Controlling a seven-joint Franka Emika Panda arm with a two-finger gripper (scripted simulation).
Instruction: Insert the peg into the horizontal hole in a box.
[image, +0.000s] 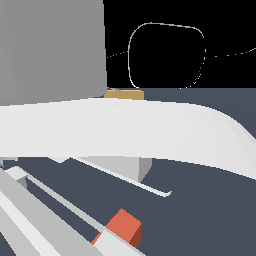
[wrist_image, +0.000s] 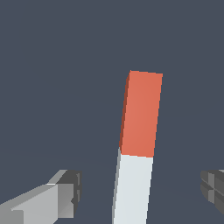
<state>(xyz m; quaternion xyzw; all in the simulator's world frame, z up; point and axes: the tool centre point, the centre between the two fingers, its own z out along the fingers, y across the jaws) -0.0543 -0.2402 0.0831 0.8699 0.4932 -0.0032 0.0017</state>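
The peg (wrist_image: 141, 113) is a long bar lying on the dark floor, one half red-orange and the other half white (wrist_image: 133, 188). My gripper (wrist_image: 140, 194) is open and straddles the white half, with one finger (wrist_image: 61, 199) on each side and a wide gap to the bar. In the exterior view the peg's red end (image: 125, 227) shows at the bottom. Only a tan strip of the box (image: 124, 94) shows above the arm. The hole is hidden.
A broad white arm link (image: 125, 130) crosses the exterior view and covers most of the scene. A grey panel (image: 50, 50) fills the upper part of the exterior view's left. Dark floor (image: 210, 210) lies around the peg.
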